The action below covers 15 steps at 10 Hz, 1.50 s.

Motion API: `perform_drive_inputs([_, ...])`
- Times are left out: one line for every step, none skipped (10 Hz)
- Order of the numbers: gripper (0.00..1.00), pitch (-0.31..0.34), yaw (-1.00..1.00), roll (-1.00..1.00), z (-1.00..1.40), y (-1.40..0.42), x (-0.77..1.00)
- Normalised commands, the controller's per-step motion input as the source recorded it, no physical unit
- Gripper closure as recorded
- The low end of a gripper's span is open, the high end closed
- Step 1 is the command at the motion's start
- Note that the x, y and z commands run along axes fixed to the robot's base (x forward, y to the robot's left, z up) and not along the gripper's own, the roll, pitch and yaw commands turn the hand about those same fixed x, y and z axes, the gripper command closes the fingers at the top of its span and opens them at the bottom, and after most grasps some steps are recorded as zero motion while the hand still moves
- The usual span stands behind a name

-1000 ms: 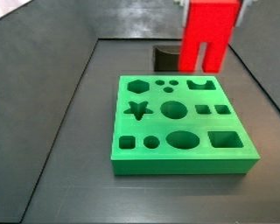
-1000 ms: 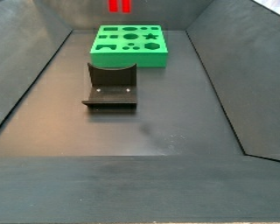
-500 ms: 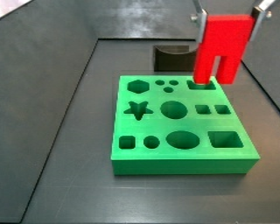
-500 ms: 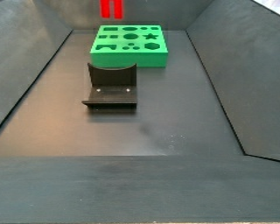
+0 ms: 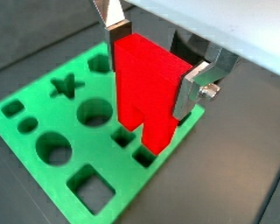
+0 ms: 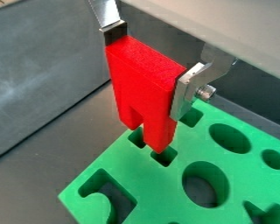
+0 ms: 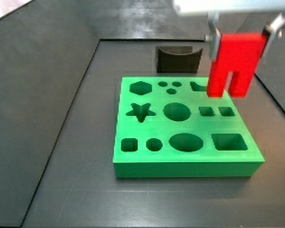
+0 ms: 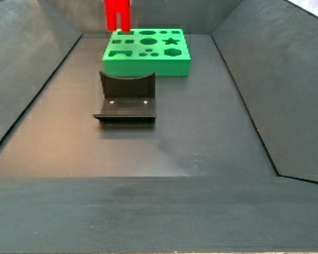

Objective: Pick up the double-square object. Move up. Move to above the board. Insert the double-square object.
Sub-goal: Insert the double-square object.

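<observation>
The double-square object (image 7: pixel 237 62) is a bright red block with two square prongs pointing down. My gripper (image 7: pixel 242 25) is shut on its upper body and holds it upright over the board (image 7: pixel 169 134), a green slab with several cut-out holes. In both wrist views the silver fingers (image 5: pixel 113 22) (image 6: pixel 192 87) clamp the red block (image 5: pixel 149 83) (image 6: pixel 145 87). Its prongs hang just above two small square holes (image 6: pixel 164 157) near the board's edge (image 5: pixel 60 149). In a side view the block (image 8: pixel 116 14) sits over the board's far left part (image 8: pixel 148 52).
The fixture (image 8: pixel 126 99), a dark L-shaped bracket on a base plate, stands on the floor beside the board and also shows in a side view (image 7: pixel 178 59). Sloping grey walls (image 8: pixel 29 89) enclose the dark floor.
My gripper has carried the red block sideways over the board and lowered it, so the prongs now hang closer to the board's edge holes.
</observation>
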Motion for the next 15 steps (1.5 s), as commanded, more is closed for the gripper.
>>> perform_drive_inputs([1.00, -0.064, 0.64, 0.21, -0.67, -0.17, 0.09])
perform_drive_inputs([1.00, -0.034, 0.81, 0.31, -0.64, -0.04, -0.02])
perform_drive_inputs([1.00, -0.141, 0.64, 0.33, -0.45, -0.23, -0.30])
perform_drive_inputs([1.00, 0.000, 0.00, 0.01, 0.00, 0.00, 0.00])
perform_drive_inputs([1.00, 0.000, 0.04, 0.00, -0.05, 0.05, -0.03])
perform_drive_inputs([1.00, 0.000, -0.01, 0.00, -0.07, 0.05, -0.18])
perform_drive_inputs([1.00, 0.000, 0.00, 0.00, 0.00, 0.05, -0.03])
perform_drive_inputs([1.00, -0.011, -0.20, 0.04, -0.19, 0.00, -0.31])
perform_drive_inputs([1.00, -0.066, -0.32, 0.08, -0.31, -0.01, -0.37])
perform_drive_inputs([1.00, -0.114, -0.53, 0.06, -0.51, -0.25, -0.20])
perform_drive_inputs([1.00, -0.126, -0.61, 0.08, -0.58, -0.28, -0.11])
perform_drive_inputs([1.00, -0.114, -0.54, 0.14, -0.76, -0.29, 0.00])
perform_drive_inputs([1.00, -0.046, -0.46, 0.22, -0.91, -0.29, 0.10])
perform_drive_inputs([1.00, -0.043, -0.26, 0.21, -0.92, -0.19, 0.21])
perform_drive_inputs([1.00, -0.119, -0.01, -0.04, 0.00, 0.05, -0.18])
